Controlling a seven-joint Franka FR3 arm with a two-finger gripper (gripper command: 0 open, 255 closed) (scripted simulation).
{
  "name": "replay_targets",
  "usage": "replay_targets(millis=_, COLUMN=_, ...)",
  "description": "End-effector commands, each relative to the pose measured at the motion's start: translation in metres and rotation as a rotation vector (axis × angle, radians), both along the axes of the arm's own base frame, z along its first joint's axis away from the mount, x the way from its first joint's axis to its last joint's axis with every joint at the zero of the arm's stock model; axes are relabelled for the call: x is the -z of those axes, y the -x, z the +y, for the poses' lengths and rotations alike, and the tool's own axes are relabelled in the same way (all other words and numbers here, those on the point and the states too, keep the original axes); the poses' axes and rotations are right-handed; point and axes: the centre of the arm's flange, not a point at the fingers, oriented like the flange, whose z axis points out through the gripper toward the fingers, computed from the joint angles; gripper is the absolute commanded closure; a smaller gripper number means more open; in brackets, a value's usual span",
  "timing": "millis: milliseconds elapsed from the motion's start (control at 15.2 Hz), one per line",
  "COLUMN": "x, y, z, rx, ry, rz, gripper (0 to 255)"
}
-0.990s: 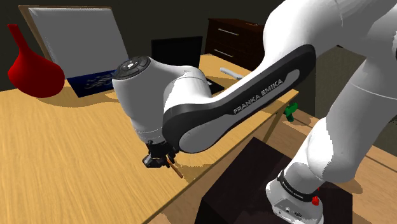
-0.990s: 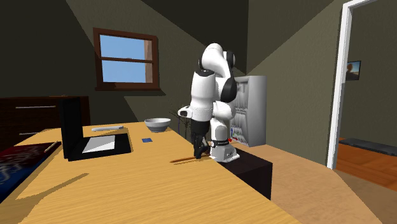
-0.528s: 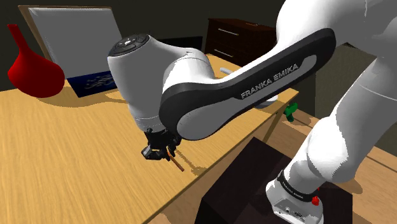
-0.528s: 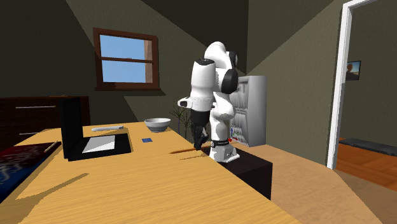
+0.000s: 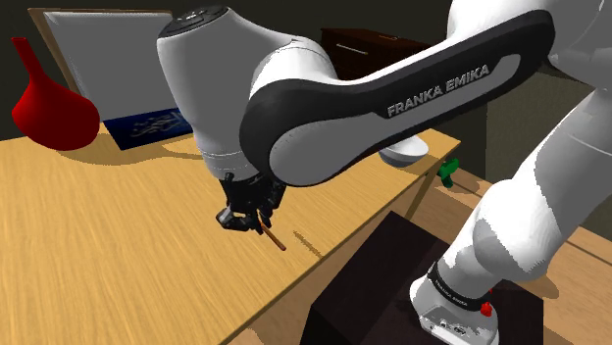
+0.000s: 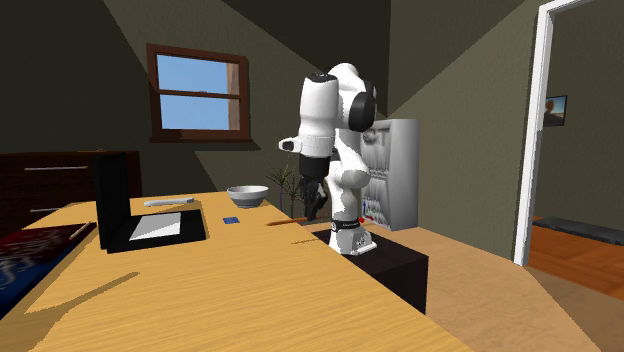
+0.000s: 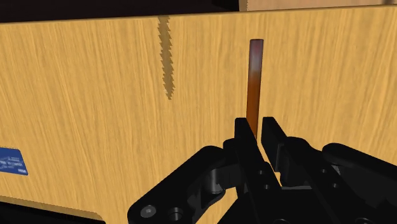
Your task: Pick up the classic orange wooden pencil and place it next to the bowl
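My black gripper point(image 5: 245, 214) hangs a little above the wooden table point(image 5: 108, 245), near its edge by the stand, shut on a brown-orange pencil point(image 5: 274, 238). The pencil point(image 7: 254, 79) sticks out straight from between the two fingers, clear of the tabletop, and the gripper point(image 7: 256, 127) clasps its near end. A white bowl point(image 6: 247, 194) stands on the table farther from the second exterior view's camera, and the gripper point(image 6: 315, 205) is to its right there. In the shoulder view the arm hides part of the bowl point(image 5: 410, 151).
An open black laptop point(image 6: 130, 210) stands at the second exterior view's left, with a small blue card point(image 6: 231, 220) between it and the bowl. A red vase point(image 5: 44, 98) stands at the shoulder view's far left. A small green object point(image 5: 448, 172) is fixed at the table's edge near the dark stand point(image 5: 392, 284).
The gripper has risen off the table with the pencil in it. The arm's elbow has swung higher.
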Motion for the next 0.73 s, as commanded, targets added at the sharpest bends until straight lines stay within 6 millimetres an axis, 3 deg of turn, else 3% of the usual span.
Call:
replay_targets(millis=0, x=-0.011, y=0.001, z=0.001, rx=0.000, ry=0.000, rz=0.001, gripper=255)
replay_targets(millis=594, x=-0.054, y=0.001, z=0.001, rx=0.000, ry=0.000, rz=0.001, gripper=255)
replay_targets(millis=660, x=-0.054, y=-0.001, z=-0.012, rx=0.000, ry=0.000, rz=0.001, gripper=255)
